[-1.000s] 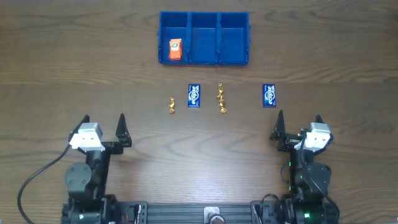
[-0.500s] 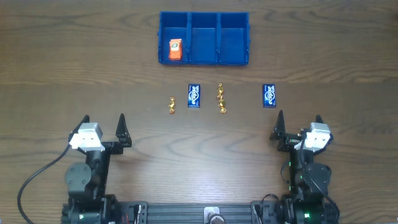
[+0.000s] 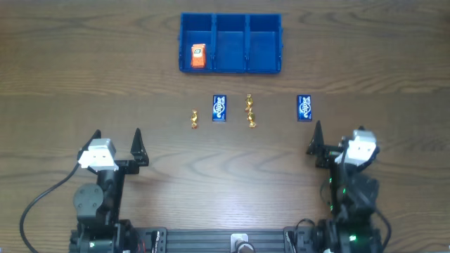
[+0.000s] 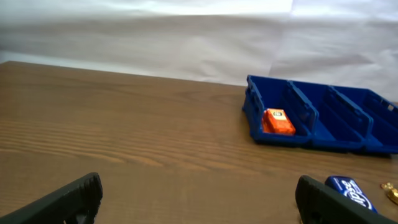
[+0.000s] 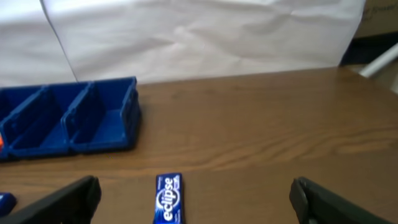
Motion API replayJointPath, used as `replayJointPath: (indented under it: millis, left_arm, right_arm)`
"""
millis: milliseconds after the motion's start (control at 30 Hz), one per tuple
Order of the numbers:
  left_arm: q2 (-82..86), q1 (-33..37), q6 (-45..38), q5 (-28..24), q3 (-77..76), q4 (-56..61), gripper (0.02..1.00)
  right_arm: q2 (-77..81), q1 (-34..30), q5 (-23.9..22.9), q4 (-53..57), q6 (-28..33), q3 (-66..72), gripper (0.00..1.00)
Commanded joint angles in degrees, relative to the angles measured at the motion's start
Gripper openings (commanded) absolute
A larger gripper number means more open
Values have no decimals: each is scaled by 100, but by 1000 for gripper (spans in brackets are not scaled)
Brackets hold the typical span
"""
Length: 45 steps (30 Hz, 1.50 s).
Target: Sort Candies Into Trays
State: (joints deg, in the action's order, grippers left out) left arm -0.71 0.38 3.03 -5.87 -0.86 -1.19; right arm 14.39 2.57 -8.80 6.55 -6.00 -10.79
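Just now the right end effector [image 3: 337, 139] has shifted slightly, jaws wide open, probably starting toward the flat glossy blue pack [image 3: 304, 107] ahead. The left end effector [image 3: 117, 138] sits open. An orange candy [image 3: 198, 56] lies in the leftmost compartment of the rigid blue tray [image 3: 230, 71]; crinkly gold sweets [image 3: 249, 112] wait on the woodgrain counter [image 3: 394, 84].

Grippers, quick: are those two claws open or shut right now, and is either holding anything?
Left gripper: open, holding nothing.
Right gripper: open, holding nothing.
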Motion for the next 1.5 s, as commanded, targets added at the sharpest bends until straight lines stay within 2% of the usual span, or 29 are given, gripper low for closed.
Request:
replayJointPath:
  millis: [33,233,400,500,700,1367,1467,1500]
  left_arm:
    - [46,35,37,-4,59,-282,998]
    - [46,35,37,-4,59,-282,998]
    - [46,35,37,-4,59,-284,996]
    - [46,35,37,-4,59,-284,998]
    - [46,35,37,-4,59,-282,998]
    - [46,35,37,-4,59,-284,998]
    - [46,35,37,-4,59,-282,998]
    - [46,35,37,-4,59,-284,996]
  right_arm:
    - [1864,-11,-11,732,201,-1980,998]
    - [4708,0,192,2809,199,-4542,998]
    - [6697,0,592,3930,136,-5652,998]
    - [7626,0,645,3919,-7,-5722,998]
    - [8808,4,1064,3432,-15,-5722,998]
    - [9571,4,868,3204,7,-5705,996]
    - [9589,11,844,3152,9,-5705,849]
    - [9589,11,826,3145,7,-5705,750]
